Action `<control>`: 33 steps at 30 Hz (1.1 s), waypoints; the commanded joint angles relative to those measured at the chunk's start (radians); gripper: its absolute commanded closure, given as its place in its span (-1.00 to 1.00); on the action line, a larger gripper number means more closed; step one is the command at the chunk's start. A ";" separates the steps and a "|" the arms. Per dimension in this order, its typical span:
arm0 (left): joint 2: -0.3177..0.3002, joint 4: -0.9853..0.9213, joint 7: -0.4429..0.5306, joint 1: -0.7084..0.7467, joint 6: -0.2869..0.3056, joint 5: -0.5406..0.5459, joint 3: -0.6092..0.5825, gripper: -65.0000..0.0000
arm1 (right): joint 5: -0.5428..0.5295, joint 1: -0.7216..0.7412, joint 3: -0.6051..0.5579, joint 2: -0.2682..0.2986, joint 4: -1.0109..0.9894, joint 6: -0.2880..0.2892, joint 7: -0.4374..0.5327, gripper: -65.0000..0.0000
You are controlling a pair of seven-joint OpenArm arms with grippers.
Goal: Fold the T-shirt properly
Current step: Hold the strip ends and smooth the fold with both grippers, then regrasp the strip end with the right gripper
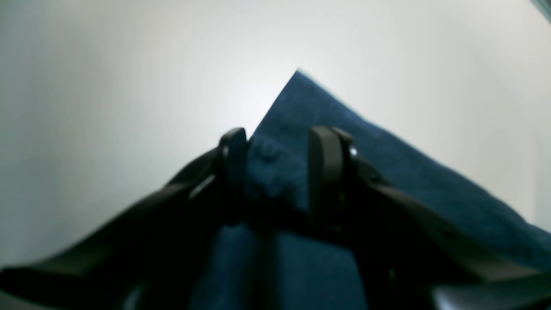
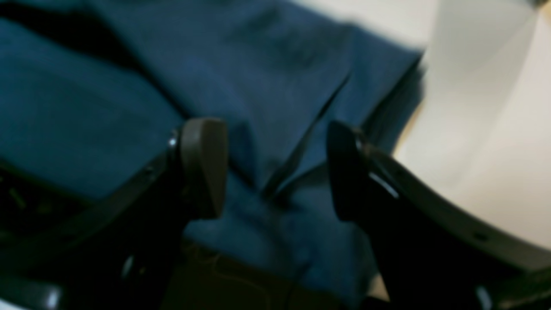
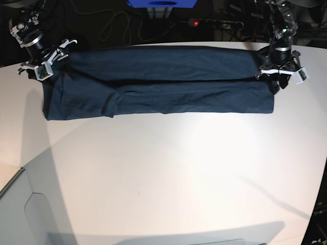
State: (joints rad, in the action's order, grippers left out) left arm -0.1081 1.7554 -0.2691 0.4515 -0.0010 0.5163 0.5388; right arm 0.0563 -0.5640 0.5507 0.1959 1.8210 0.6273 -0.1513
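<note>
The dark navy T-shirt (image 3: 163, 87) lies folded into a long band across the far part of the white table (image 3: 163, 173). Its upper layer is laid over towards the near edge. My left gripper (image 3: 276, 80) stands at the band's right end. In the left wrist view the left gripper (image 1: 277, 142) has its fingers apart over a pointed corner of the T-shirt (image 1: 310, 103). My right gripper (image 3: 50, 65) is at the band's left end. In the right wrist view the right gripper (image 2: 275, 146) is wide open above creased layers of the T-shirt (image 2: 86, 107).
Behind the table lie dark cables, a power strip with a red light (image 3: 194, 23) and a blue object (image 3: 162, 3). The table's edge cuts across the lower left corner (image 3: 15, 178). White tabletop fills the near half of the base view.
</note>
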 commanded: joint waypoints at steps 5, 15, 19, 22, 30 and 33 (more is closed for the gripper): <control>-0.011 0.051 0.023 -0.004 0.000 0.005 0.022 0.32 | -0.013 0.046 -0.028 0.014 0.049 0.024 0.020 -0.07; -0.018 -0.045 0.023 -0.041 0.000 0.003 0.034 0.32 | -0.011 0.305 -0.154 0.084 -0.093 0.026 -0.219 -0.10; -0.020 -0.044 0.023 -0.036 0.000 0.003 0.036 0.32 | -0.011 0.350 -0.205 0.126 -0.175 0.071 -0.221 -0.10; -0.020 -0.045 0.023 -0.035 0.000 0.000 0.036 0.32 | -0.009 0.376 -0.212 0.126 -0.223 0.071 -0.221 -0.10; -0.020 -0.044 0.023 -0.036 0.000 -0.003 0.036 0.32 | -0.009 0.419 -0.214 0.127 -0.332 0.071 -0.221 -0.08; -0.020 -0.042 0.023 -0.036 0.000 -0.005 0.036 0.32 | -0.009 0.419 -0.214 0.129 -0.335 0.071 -0.219 -0.07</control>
State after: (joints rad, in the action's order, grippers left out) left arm -0.1165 1.6947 -0.2722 0.4129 -0.0032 0.5121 0.5674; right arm 0.0593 -0.1562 0.3321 0.3080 1.4689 0.6762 -0.3927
